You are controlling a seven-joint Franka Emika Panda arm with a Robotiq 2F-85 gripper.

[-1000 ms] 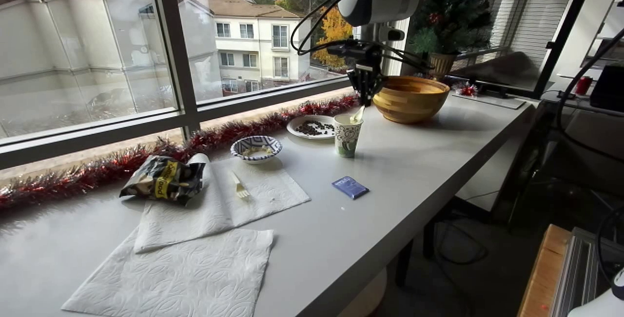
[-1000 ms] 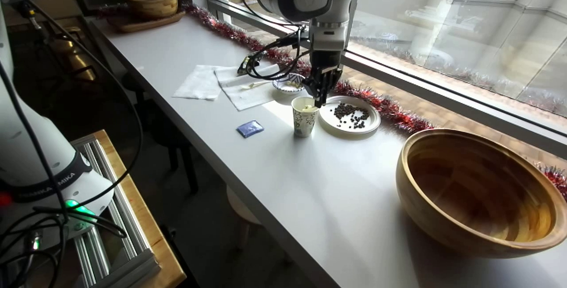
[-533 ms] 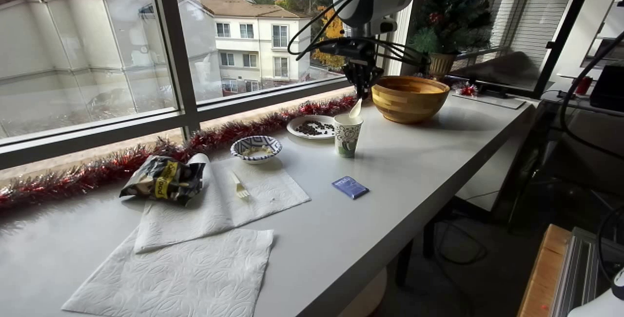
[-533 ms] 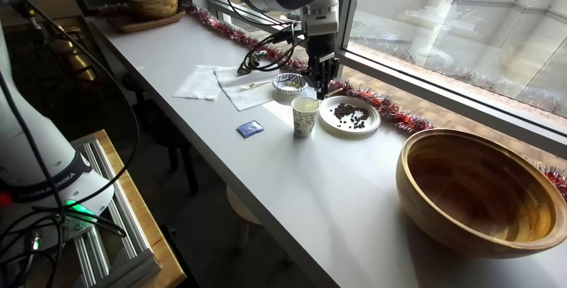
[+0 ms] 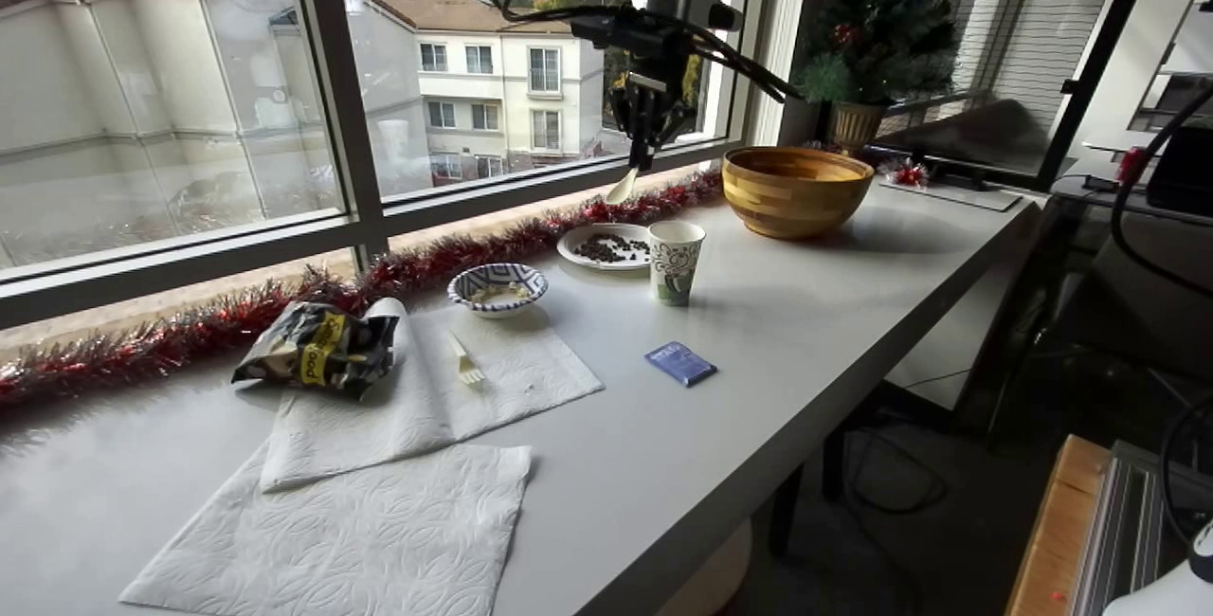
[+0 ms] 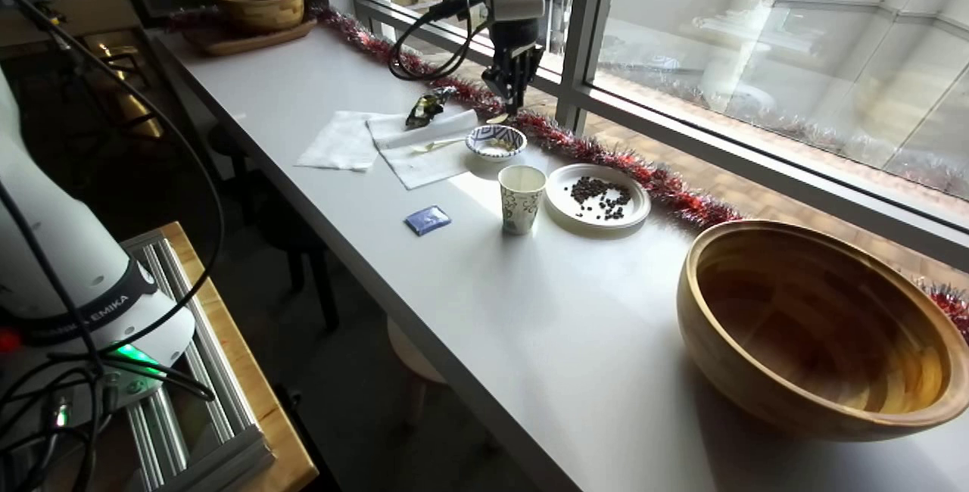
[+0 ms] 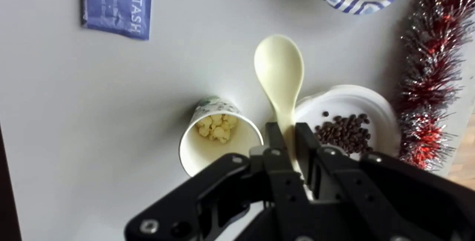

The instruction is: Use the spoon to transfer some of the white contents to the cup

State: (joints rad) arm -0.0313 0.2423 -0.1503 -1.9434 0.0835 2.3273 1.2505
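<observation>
Has travelled higher and sideways above the table (image 5: 787, 322) since the earlier frame, carrying gripper (image 7: 287, 126) in mid-air. Hangs clear of patterned bowl (image 5: 499, 275) and upright cup (image 5: 675, 263). Clamps spoon (image 7: 280, 66) off the table, by the handle, between closed jaws. In wrist view, presents white contents (image 7: 219, 125) inside patterned bowl and cup.

- In an exterior view, the camera looks obliquely down along the table (image 5: 805, 341); paper napkins (image 5: 379, 540) are nearest, the large wooden bowl (image 5: 796, 199) well beyond.
- In an exterior view facing the opposite way, the large wooden bowl is foremost, arm base (image 6: 163, 309) at lower left.
- The wrist view looks down, past the gripper (image 7: 288, 128), from close above; exact tilt is uncertain.
- All three share the cup (image 5: 673, 265), blue packet (image 5: 680, 364) and patterned bowl (image 5: 497, 274).
</observation>
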